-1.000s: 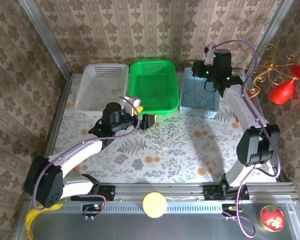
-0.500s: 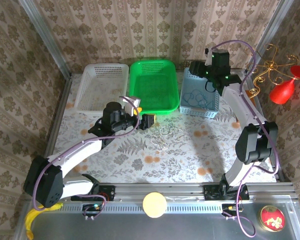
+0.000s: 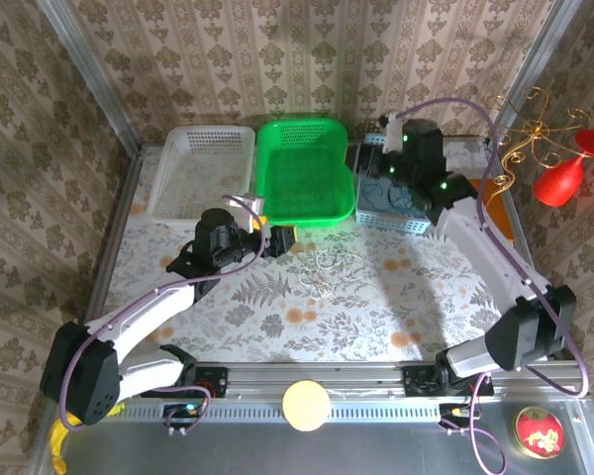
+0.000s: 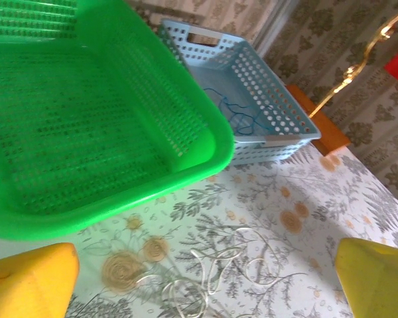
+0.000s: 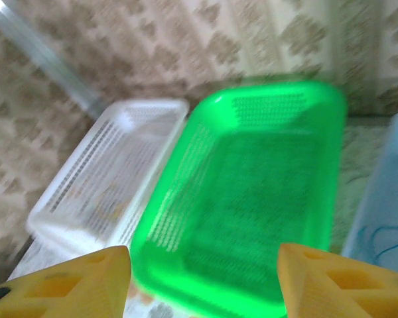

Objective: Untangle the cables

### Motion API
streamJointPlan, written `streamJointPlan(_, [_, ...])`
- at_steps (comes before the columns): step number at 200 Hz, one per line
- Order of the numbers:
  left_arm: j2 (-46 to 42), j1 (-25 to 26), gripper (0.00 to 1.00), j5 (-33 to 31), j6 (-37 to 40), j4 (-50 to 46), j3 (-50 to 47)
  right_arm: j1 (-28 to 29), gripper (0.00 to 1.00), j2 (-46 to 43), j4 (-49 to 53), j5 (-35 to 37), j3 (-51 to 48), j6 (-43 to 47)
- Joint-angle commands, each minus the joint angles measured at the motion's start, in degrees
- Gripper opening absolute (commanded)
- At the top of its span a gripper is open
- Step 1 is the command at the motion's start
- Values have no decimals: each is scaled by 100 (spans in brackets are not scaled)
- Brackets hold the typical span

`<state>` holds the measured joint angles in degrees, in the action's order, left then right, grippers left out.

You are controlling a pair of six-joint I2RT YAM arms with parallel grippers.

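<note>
Right end effector has swung left, spread and empty; left end effector wide open; blue cable lies in perforated basket.

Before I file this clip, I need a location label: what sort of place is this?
Probably a staged robot test booth: wallpapered panels on metal posts enclose a floral-clothed table, and the left arm and right arm are bolted to an aluminium rail.
</note>
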<state>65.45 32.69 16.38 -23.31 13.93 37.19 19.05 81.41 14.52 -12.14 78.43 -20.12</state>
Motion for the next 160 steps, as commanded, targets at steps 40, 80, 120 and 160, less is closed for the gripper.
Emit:
streamJointPlan(40, [-249,-331,100,-250,-418,-714,-104,1294,62,-468,-563,274,-2013,-339])
streamJointPlan(80, [-80,-351,100,-220,-432,-1077,-147,1917,60,-447,-657,642,-2875,-540])
streamJointPlan(120, [285,-338,100,-49,-321,-1301,-120,2011,58,-591,-721,879,-3615,-786])
streamJointPlan(160, [967,89,100,-238,40,-1668,244,2015,56,-902,-835,1019,-4157,-1010])
